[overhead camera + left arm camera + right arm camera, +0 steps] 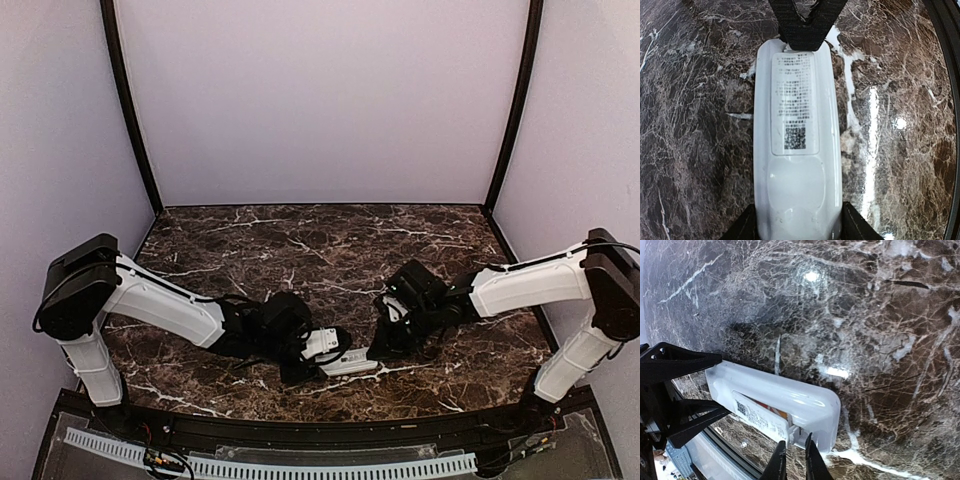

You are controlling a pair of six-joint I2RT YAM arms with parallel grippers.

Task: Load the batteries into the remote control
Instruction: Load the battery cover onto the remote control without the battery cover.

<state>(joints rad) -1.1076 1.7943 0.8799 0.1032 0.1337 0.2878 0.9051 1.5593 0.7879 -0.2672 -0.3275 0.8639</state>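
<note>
The white remote control (pixel 348 362) lies back-up on the marble table near its front edge. My left gripper (pixel 799 225) is shut on one end of it, a finger on each side. The labelled cover plate (pixel 794 102) sits over the battery bay, slightly raised at the far end (pixel 762 419). A sliver of the orange battery (pixel 774 411) shows under it; the blue battery is hidden. My right gripper (pixel 794 452) is at the remote's other end, its fingers almost together, tips against the cover's end edge. It also shows in the left wrist view (pixel 807 22).
The table's black front rim (pixel 735 452) runs just beside the remote. A white perforated strip (pixel 270 465) lies beyond the rim. Dark marble table (pixel 320 250) stretches back to pale walls.
</note>
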